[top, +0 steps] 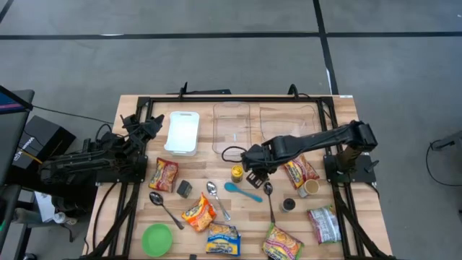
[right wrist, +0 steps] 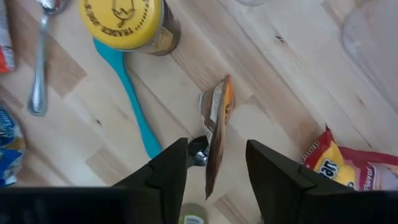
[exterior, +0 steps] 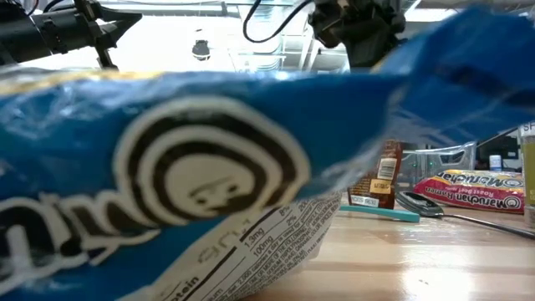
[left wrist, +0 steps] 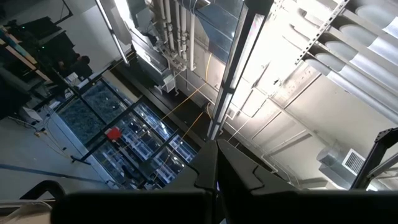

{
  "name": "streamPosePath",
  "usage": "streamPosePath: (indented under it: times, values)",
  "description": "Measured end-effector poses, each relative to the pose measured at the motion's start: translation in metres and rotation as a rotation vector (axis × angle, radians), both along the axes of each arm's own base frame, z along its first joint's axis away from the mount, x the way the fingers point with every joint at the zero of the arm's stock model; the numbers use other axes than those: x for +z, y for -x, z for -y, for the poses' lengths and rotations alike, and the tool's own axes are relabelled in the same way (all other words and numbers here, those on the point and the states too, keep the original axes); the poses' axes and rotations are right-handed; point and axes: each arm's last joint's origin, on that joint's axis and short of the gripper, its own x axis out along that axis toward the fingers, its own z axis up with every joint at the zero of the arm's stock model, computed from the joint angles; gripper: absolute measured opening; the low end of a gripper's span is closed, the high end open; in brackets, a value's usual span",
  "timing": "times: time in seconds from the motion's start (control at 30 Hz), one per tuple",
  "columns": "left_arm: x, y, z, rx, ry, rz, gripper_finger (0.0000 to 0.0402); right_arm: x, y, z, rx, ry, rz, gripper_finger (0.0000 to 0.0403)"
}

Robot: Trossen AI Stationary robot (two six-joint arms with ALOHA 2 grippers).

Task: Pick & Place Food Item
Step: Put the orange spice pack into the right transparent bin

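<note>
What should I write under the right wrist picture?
Open right gripper straddling a small upright packet, beside the yellow-lidded jar.

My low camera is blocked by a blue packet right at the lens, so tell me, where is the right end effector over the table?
Observer: In the high view, the right end effector is mid-table, right beside the yellow-lidded jar.
Operator: Is it gripping anything?
Observer: Its wrist view shows the fingers apart, with a small brown sachet on edge between them. Neither finger visibly presses on it.
Operator: And the left arm?
Observer: The left end effector is over the table's left side, shut, and its camera looks up at the ceiling.
</note>
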Motion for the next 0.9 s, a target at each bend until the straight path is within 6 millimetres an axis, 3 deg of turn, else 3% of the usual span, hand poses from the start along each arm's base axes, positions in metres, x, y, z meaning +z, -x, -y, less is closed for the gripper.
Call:
streamPosePath:
  times: [0.47, 0.9]
  values:
    - [0.000, 0.000, 0.000, 0.000, 0.000, 0.000, 0.0002, -0.029, -0.001, 0.006, -0.014, 0.000, 0.016, 0.0137]
    - [0.000, 0.000, 0.000, 0.000, 0.000, 0.000, 0.0002, -0.032, -0.001, 0.011, -0.028, 0.000, 0.020, 0.0093]
